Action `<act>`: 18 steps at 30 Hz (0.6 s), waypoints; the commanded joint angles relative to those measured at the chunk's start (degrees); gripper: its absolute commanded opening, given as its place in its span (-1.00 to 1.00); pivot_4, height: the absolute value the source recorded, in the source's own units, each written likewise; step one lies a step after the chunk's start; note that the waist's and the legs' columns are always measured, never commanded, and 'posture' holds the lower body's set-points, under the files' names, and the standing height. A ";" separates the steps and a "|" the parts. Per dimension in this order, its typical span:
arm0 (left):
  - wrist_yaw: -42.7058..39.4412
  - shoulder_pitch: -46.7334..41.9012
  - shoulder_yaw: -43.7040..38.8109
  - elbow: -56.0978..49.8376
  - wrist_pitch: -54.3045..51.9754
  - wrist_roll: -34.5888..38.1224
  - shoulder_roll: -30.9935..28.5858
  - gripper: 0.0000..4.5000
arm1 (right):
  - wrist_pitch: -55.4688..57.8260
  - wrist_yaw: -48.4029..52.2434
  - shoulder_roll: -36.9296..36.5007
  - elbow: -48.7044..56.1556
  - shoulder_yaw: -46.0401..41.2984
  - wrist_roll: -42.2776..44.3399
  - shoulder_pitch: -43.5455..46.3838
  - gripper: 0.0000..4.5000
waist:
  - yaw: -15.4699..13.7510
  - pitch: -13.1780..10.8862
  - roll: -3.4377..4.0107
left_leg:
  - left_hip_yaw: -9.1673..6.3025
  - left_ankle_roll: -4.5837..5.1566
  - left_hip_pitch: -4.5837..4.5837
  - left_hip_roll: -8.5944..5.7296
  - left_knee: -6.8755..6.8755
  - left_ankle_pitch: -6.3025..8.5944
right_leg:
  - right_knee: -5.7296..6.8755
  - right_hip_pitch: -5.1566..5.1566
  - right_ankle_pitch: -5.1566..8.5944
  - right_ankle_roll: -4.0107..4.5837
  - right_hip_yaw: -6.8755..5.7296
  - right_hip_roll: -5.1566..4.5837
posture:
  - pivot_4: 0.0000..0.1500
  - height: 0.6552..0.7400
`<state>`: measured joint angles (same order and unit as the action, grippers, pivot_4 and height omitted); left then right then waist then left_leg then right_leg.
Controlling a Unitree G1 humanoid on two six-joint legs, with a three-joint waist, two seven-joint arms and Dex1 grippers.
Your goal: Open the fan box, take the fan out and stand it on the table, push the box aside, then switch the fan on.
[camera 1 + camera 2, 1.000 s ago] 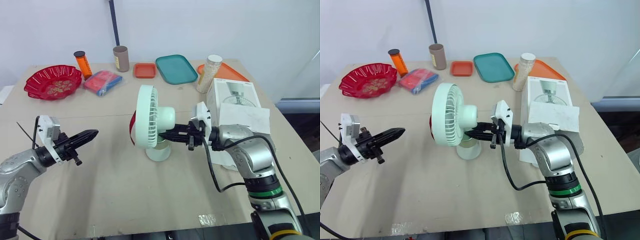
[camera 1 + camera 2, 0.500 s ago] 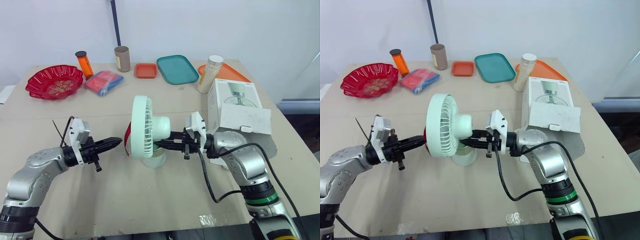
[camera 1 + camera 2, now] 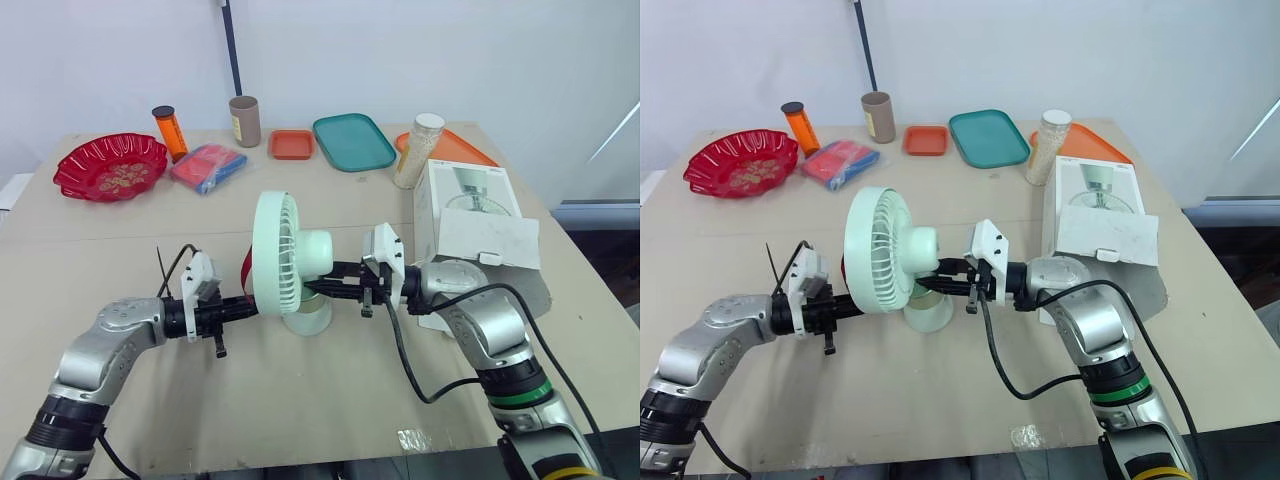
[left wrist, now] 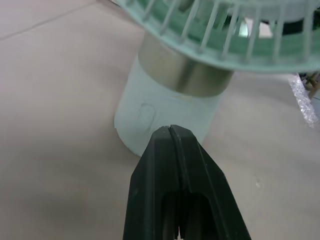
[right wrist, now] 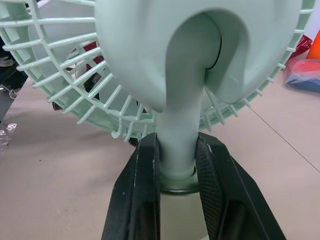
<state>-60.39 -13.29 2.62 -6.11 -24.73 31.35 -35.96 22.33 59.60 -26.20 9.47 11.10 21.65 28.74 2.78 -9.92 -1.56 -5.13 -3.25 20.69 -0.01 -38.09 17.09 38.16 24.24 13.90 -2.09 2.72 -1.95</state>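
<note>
A mint-green fan (image 3: 288, 252) stands upright on the middle of the table, on its round base (image 3: 309, 318). My right gripper (image 3: 316, 289) reaches in from the right and is shut on the fan's neck (image 5: 178, 131), one black finger (image 5: 146, 165) on each side. My left gripper (image 3: 247, 305) comes in from the left, shut with nothing held. Its tip (image 4: 170, 130) lies just short of the fan's base (image 4: 165, 117), below the grille. The white fan box (image 3: 470, 212) sits to the right of the fan with its flap hanging open.
Along the far edge stand a red bowl (image 3: 110, 166), an orange bottle (image 3: 166, 131), a brown cup (image 3: 242, 119), a small orange tray (image 3: 291, 143), a teal tray (image 3: 352, 140), a jar (image 3: 419, 149) and an orange tray (image 3: 458, 148). A red-blue packet (image 3: 206, 165) lies near the bowl.
My left arm has swung right, bringing its shut gripper from the table's left side up to the fan's base. The right gripper has kept its hold on the neck.
</note>
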 commanded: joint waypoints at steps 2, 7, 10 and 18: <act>-0.85 -1.68 0.18 1.59 2.39 -1.67 1.29 -0.98 | -0.17 -0.10 -0.40 0.30 0.89 -0.90 0.01 -0.68 | -0.01 0.00 0.00 | 0.00 0.00 0.00 0.00 -0.01 0.00 | 0.00 -0.01 0.00 0.00 0.00 0.00 | 1.00 1.00; 0.31 -2.68 -0.20 3.26 2.64 -2.19 3.78 -0.98 | -0.19 -0.12 -0.45 0.59 0.99 -0.93 -0.30 -0.68 | -0.01 0.02 0.03 | 0.01 0.04 -0.02 0.00 -0.01 0.02 | 0.00 -0.02 0.00 0.00 0.02 0.00 | 1.00 1.00; 0.04 -2.95 0.43 3.98 3.55 -3.37 4.72 -0.98 | -0.22 -0.33 -0.41 0.63 1.04 -1.06 -0.42 -0.68 | -0.01 0.02 0.04 | 0.00 0.04 -0.02 0.00 -0.01 0.02 | 0.00 -0.02 0.00 0.00 0.02 -0.01 | 1.00 1.00; -0.77 -3.87 1.12 5.56 4.75 -4.70 6.33 -0.98 | -0.11 -0.87 -0.62 1.35 1.05 -1.21 -0.90 -0.68 | -0.01 0.04 0.06 | 0.00 0.05 -0.03 0.00 -0.01 0.03 | 0.00 -0.04 0.00 0.00 0.02 0.00 | 1.00 1.00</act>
<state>-60.62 -16.09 4.15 -0.39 -21.10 26.71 -29.86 22.22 59.24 -26.28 9.72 11.22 21.57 28.49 2.77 -9.88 -1.51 -5.14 -3.20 20.66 -0.01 -38.11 17.12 38.16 24.21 13.90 -2.09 2.74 -1.95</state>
